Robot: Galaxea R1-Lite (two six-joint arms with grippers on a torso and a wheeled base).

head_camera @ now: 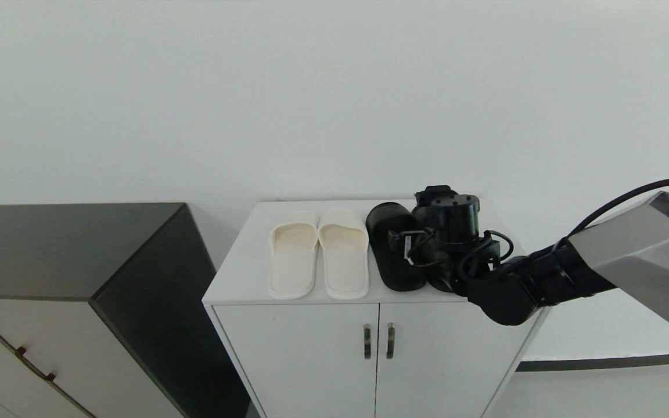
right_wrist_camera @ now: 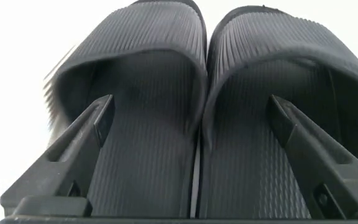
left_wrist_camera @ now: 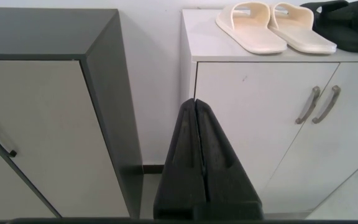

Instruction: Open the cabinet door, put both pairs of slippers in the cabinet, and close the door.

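- Cabinet (head_camera: pixel 241 273): white, two doors, against the wall. We see both the left door (head_camera: pixel 299 360) and the right door (head_camera: pixel 445 360) closed, with the two handles (head_camera: pixel 367 341) side by side at the centre seam.
- Cream slippers (head_camera: pixel 343 249): the pair lies side by side on the cabinet top, roughly mid-top, toes toward the wall.
- Black slippers (head_camera: pixel 395 247): this pair is also on the cabinet top, just beside the cream pair on the robot's right. The outer one is mostly hidden behind the right arm (head_camera: pixel 543 278) in the head view.
- Right tool (right_wrist_camera: pixel 190 102): it sits over the black pair at the heel end. Its fingers are spread wide, one above each footbed, in front of the strap openings. It grips nothing, and we can't tell if the fingers touch the soles.
- Left tool (left_wrist_camera: pixel 195 104): its fingers are pressed together with nothing between them. It is out in front of the cabinet, at about the height of its top, and apart from it.
- Dark cabinet (head_camera: pixel 67 244): this black-topped unit with a pale front stands to the left of the white one.
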